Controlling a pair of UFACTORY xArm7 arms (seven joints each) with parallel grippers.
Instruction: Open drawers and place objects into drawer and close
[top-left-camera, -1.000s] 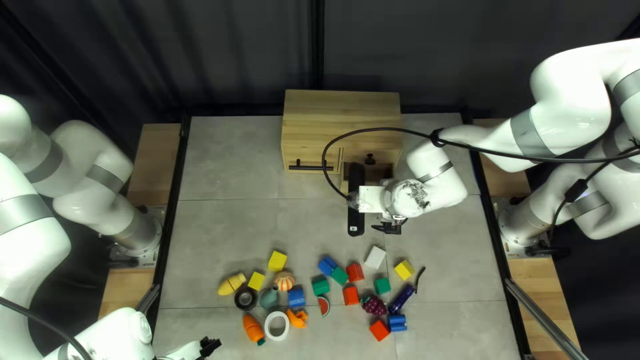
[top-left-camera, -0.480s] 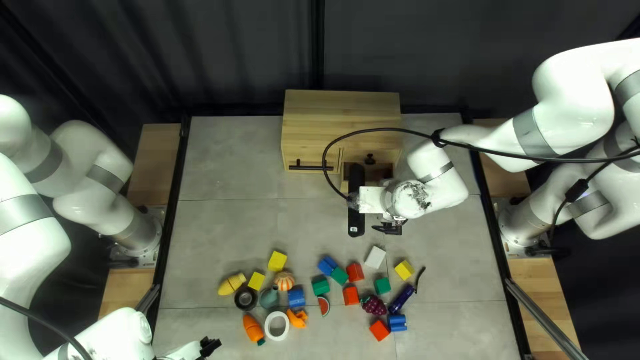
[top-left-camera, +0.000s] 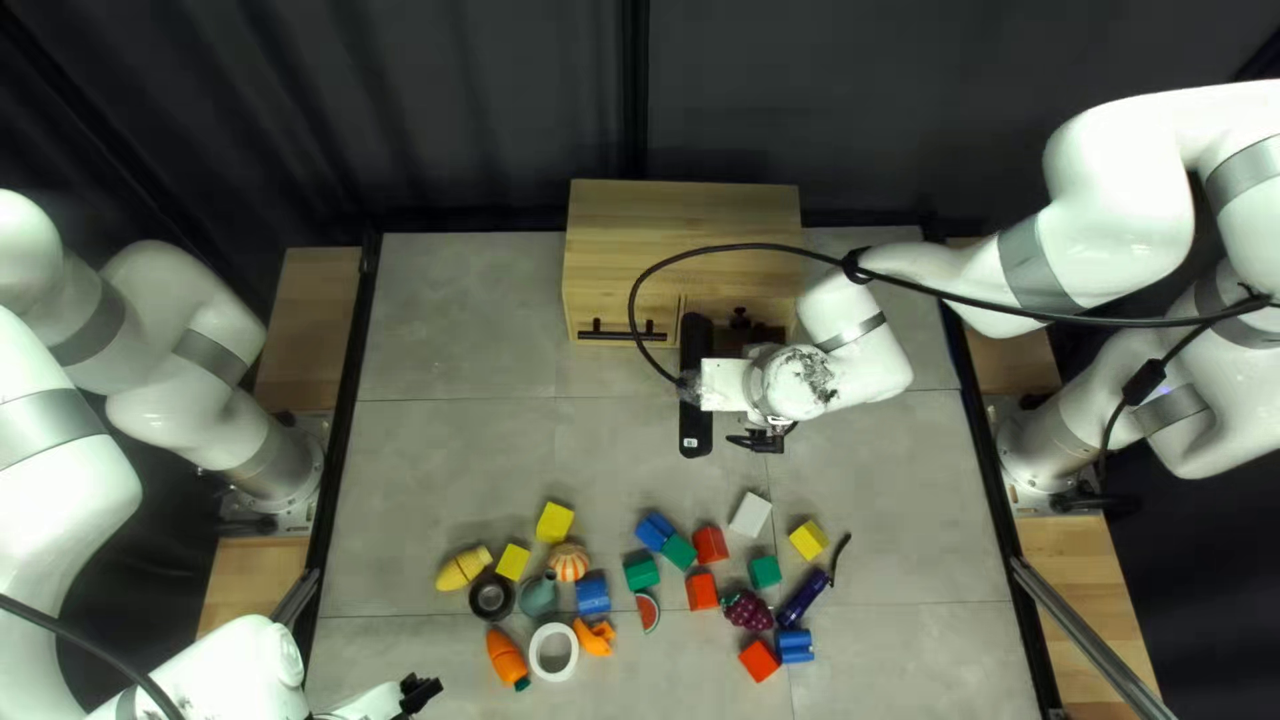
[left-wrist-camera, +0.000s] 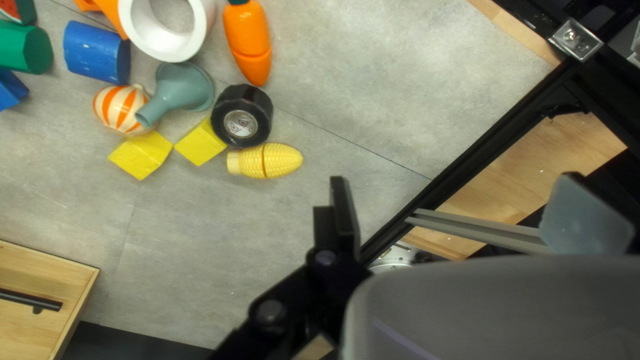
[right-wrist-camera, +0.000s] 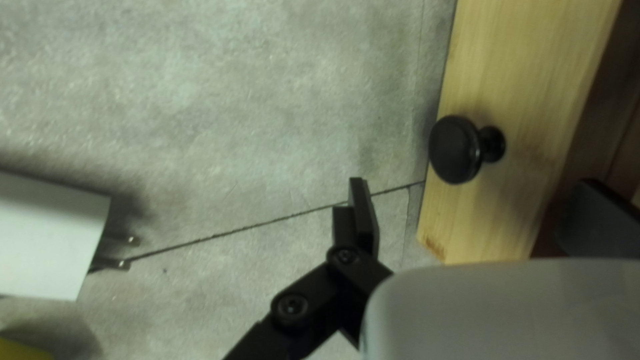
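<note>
One open wooden drawer, smooth and faintly grained, has its front between the spread fingers of the released right gripper; one round black knob juts from that front. The left gripper is also released, fingers wide apart; ahead of it lie one ridged yellow corn and one glossy carrot. Nearside of the right gripper, thirteen blocks sit on the table: three each red, blue, green, yellow, one white.

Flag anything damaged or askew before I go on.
My right arm's white wrist housing is blotched with dark marks, perhaps scuffs. The drawer front has a brown blemish at one corner. Nothing looks spilled.
</note>
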